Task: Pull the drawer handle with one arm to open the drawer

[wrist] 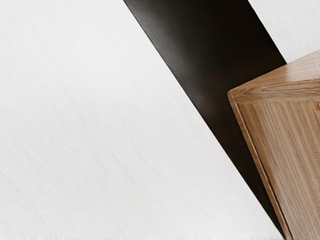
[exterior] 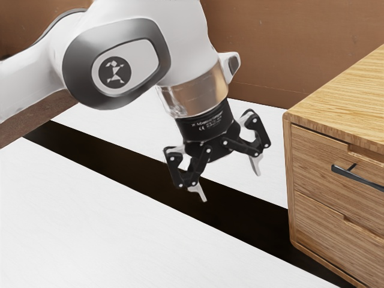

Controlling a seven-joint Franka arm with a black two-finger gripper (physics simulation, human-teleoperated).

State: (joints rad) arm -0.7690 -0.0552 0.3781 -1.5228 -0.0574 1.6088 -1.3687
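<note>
Gripper (exterior: 229, 181) hangs empty, fingers spread ready for the approach, well apart from the handle (exterior: 357, 176) on the upper drawer (exterior: 318, 168), just below the cabinet (exterior: 348, 96) top edge

You see a cabinet (exterior: 339, 105) of light wood with grain lines, a bit shiny on top. Its drawer handle (exterior: 354, 176) looks dark and smooth. Your arm (exterior: 168, 18) is glossy white plastic, its gripper (exterior: 229, 181) matt black. The table (exterior: 72, 228) is smooth white.
</note>
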